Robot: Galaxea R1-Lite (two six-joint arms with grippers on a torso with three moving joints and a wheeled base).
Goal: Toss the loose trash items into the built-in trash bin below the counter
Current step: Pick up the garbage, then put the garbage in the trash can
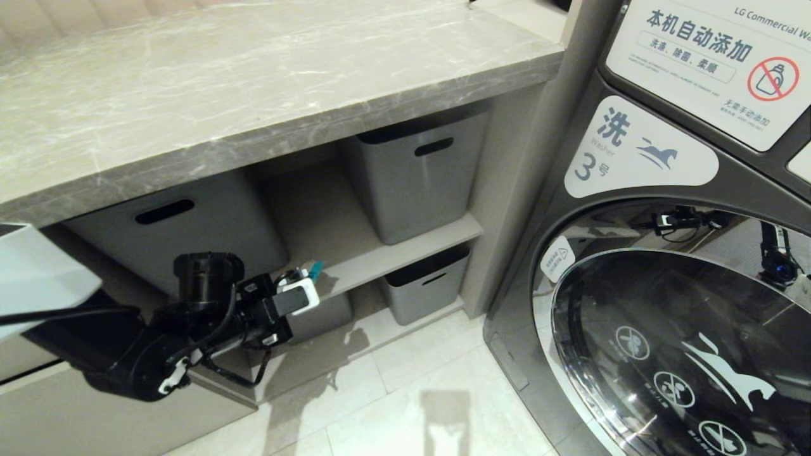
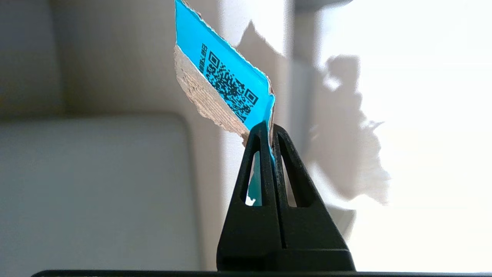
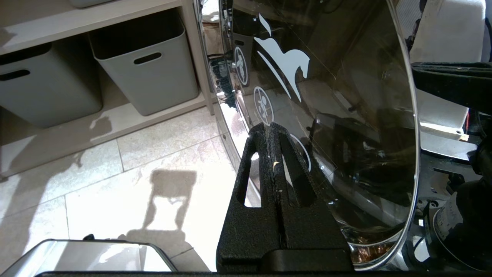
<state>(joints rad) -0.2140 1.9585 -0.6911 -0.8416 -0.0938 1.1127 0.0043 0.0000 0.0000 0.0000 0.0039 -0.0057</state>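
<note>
The left end effector (image 1: 310, 273) sits low in the lower left of the head view, under the thick front edge of the grey veined worktop (image 1: 253, 95), reaching toward the open shelving. Its black fingers (image 2: 286, 161) are pressed together on a small teal paper scrap (image 2: 226, 82), which sticks out beyond the tips; the scrap is torn cardboard with a printed QR code on its teal face and a ragged brown edge. In the head view the scrap (image 1: 316, 268) shows as a small teal spot at the tip, just in front of the beige shelf board (image 1: 393, 253).

Grey plastic tubs with slot handles stand in the shelving: one at centre left (image 1: 190, 221) behind the arm, one at upper centre (image 1: 421, 171), and a smaller one (image 1: 427, 282) below it. A washing machine (image 1: 665, 253) with a round glass door and white horse logo fills the right of the frame, above pale floor tiles (image 1: 412, 392).

The right end effector (image 3: 275, 130) appears only in its own wrist view, fingers pressed together on nothing, beside the washer door.
</note>
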